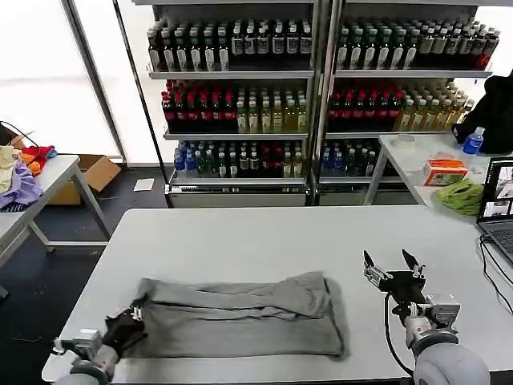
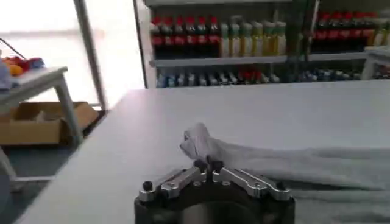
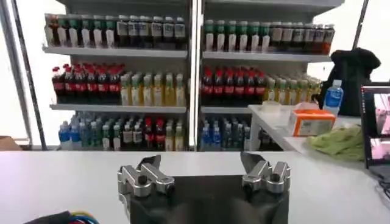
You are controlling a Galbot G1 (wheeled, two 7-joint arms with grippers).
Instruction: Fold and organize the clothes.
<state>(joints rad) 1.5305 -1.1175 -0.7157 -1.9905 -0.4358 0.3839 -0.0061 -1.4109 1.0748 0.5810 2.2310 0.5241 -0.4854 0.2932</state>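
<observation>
A light grey shirt (image 1: 240,317) lies folded into a long band across the near part of the white table (image 1: 264,233), its length running from the robot's left to its right; both long edges are turned in toward the middle, leaving a shallow seam along the centre; the right end bunches slightly near the table's middle, the left end reaches close to the near left corner; the left gripper (image 1: 135,314) sits low at that left end, its dark fingers closed together and pinching the fabric; in the left wrist view the fingertips (image 2: 207,164) meet on a small puckered fold of the shirt (image 2: 292,167), lifted a little off the tabletop; the right gripper (image 1: 393,266) hovers above bare table to the right of the shirt, well apart from it, fingers spread wide with nothing between them; the right wrist view shows the same wide spread of its fingers (image 3: 149,165); beyond the table stand shelves of bottled drinks (image 1: 240,96); a laptop (image 1: 497,204) rests at the far right edge
</observation>
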